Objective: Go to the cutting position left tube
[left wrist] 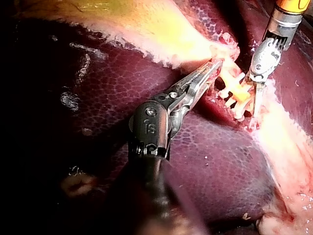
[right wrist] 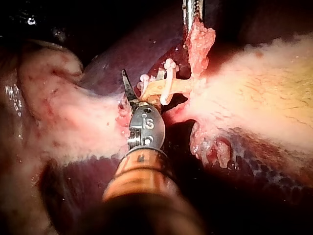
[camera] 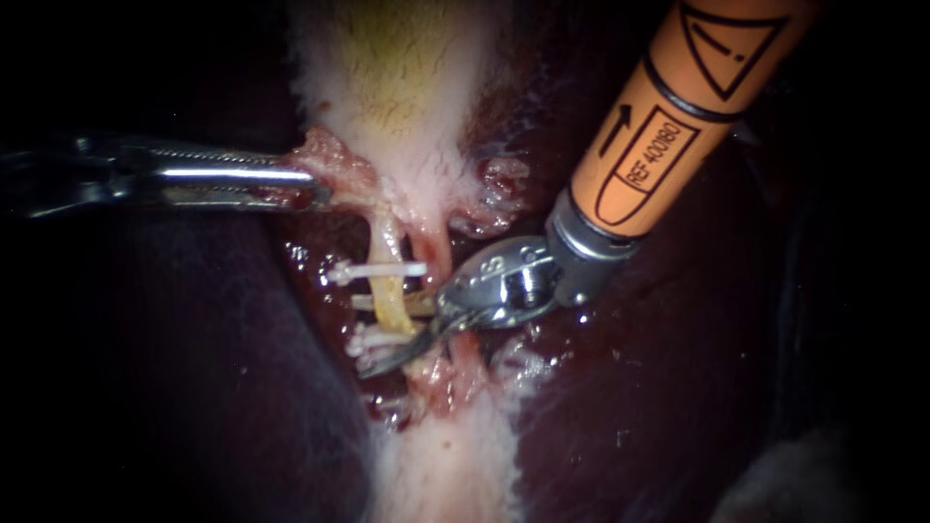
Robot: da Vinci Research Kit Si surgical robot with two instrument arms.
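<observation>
Right instrument (camera: 380,337) held its blades spread astride the left tube (camera: 387,291), between white clips (camera: 378,271). The tube ran crosswise to the blades, its far end joining the gallbladder (camera: 387,77). Left instrument (camera: 315,186) pinched the gallbladder's ragged edge. Dark liver (left wrist: 220,161) lay all around. The right wrist view showed only one blade, just beside the tube.

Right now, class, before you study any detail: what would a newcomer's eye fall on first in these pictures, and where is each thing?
The orange-shafted right instrument slants in from the upper right, and its open blades appear to straddle the yellow tube between white clips. From the left, the left instrument is shut on ragged pink tissue at the pale gallbladder's lower edge.
</observation>
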